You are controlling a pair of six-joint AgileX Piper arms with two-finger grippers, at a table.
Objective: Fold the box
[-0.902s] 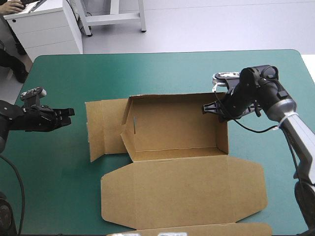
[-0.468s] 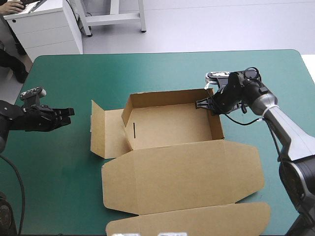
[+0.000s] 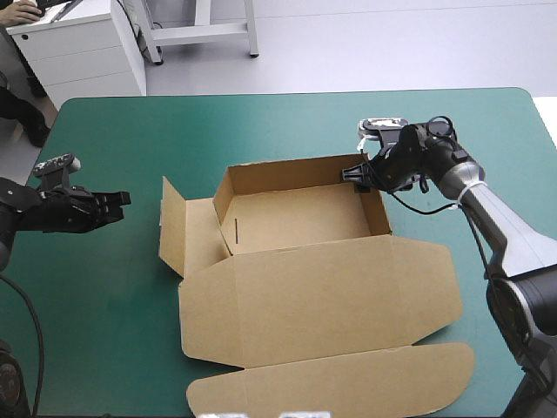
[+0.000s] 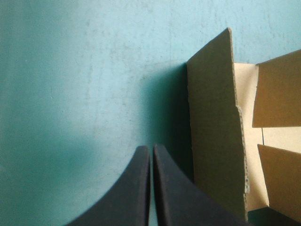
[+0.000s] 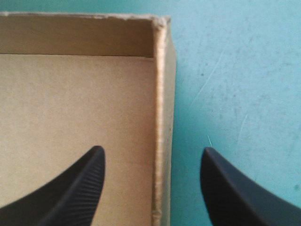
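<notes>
The brown box point(image 3: 296, 213) stands mid-table as an open tray, its back and end walls raised. Its wide lid point(image 3: 322, 296) lies flat toward the table's front. A side flap point(image 3: 172, 228) on the left end stands half raised. My right gripper point(image 3: 352, 174) is open at the tray's far right corner, and its fingers straddle the end wall point(image 5: 160, 94), one inside over the floor, one outside. My left gripper point(image 3: 126, 198) is shut, well left of the box. In its own view the shut left gripper point(image 4: 151, 155) points at bare table cover, with the raised flap point(image 4: 216, 117) off to the right.
Bare teal-green cover point(image 3: 130, 287) lies between my left gripper and the box, and also behind and right of it. The lid's outer flap point(image 3: 348, 383) reaches close to the table's front edge.
My right gripper has opened and let go of the box's right end wall. Before that it carried the wall inward and back; the box shifted left and the left flap rose.
</notes>
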